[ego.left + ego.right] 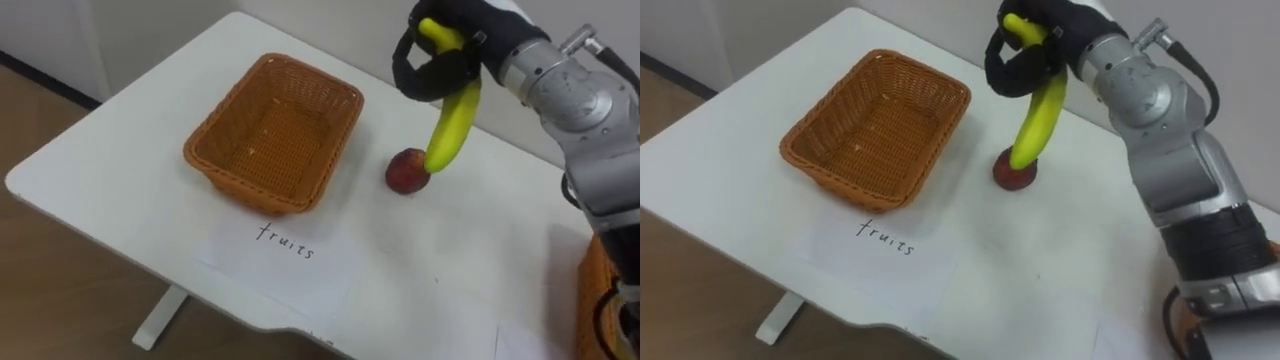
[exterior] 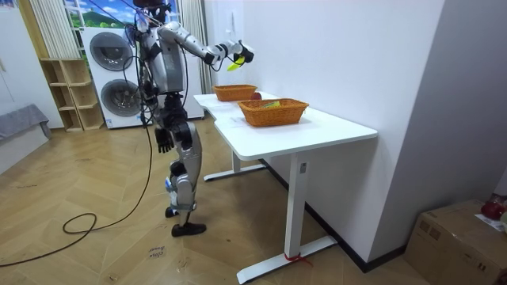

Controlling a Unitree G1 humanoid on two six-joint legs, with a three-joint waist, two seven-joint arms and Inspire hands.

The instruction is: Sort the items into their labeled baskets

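The banana (image 1: 455,125) is up off the table, hanging tip-down from the right hand (image 1: 435,70). The fingers are curled around its top end only, so most of its length dangles free below the palm. Right under the tip sits a red fruit (image 1: 407,170), peach or apple, hard to say. The two overlap in the eye views, and I can't tell if they're touching.

The empty wicker basket (image 1: 275,135) is off to the hand's left and lower down, on the white table (image 1: 130,140).

What I'd worry about:
- With a grip that high, I'd guess the banana swings or slips during the carry.
- A low pass could knock the red fruit and send it rolling toward the table edge.
- The banana could also catch the basket rim and land outside.

A sheet of paper (image 1: 290,265) just in front of that basket has "fruits" handwritten on it. No other writing is readable. Another basket (image 1: 590,300) peeks in below and right of the hand. The left hand (image 2: 164,142) hangs by the hip.
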